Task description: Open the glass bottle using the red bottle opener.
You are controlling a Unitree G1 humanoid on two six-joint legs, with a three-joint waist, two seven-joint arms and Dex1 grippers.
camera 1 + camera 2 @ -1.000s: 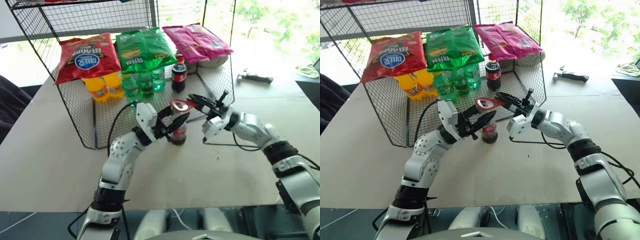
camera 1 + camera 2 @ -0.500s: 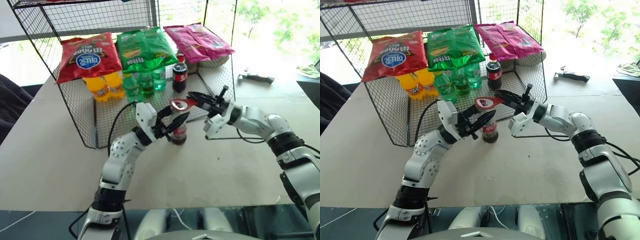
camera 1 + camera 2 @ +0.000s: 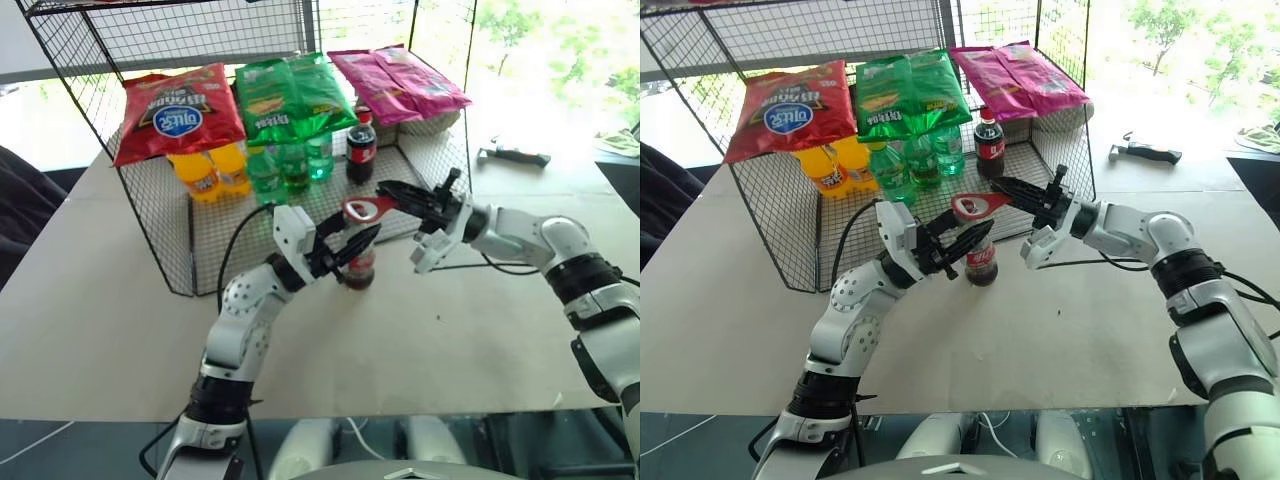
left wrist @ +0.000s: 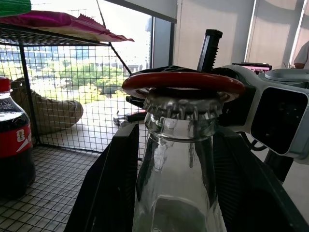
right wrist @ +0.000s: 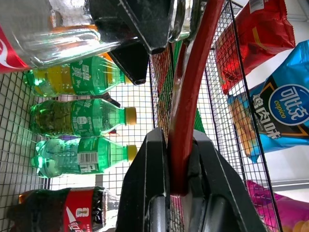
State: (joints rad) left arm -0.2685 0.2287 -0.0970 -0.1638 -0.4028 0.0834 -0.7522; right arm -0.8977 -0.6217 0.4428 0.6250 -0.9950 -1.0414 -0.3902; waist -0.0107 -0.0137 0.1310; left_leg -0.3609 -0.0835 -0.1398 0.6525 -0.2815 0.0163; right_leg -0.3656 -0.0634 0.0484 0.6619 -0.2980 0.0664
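Observation:
The glass bottle [image 3: 360, 266] stands on the table in front of the wire rack, with dark drink in its lower half. My left gripper [image 3: 348, 246] is shut on it, one black finger [image 4: 120, 183] on each side of the neck. The crown cap [image 4: 182, 107] sits on the mouth. The ring head of the red bottle opener [image 3: 364, 209] lies over the cap, seen close as a red rim [image 4: 183, 83]. My right gripper [image 3: 404, 197] reaches in from the right and is shut on the opener's handle [image 5: 189, 106].
Behind the bottle, the wire rack [image 3: 160, 230] holds chip bags on top, orange bottles [image 3: 205, 175], green bottles [image 3: 290, 165] and a plastic cola bottle [image 3: 360, 148]. A black-handled tool [image 3: 512, 155] lies at the table's far right. A black cable [image 3: 470, 268] trails under my right arm.
My right wrist has rolled and its forearm has lifted a little, with the opener staying over the cap. The left gripper and the bottle have not moved.

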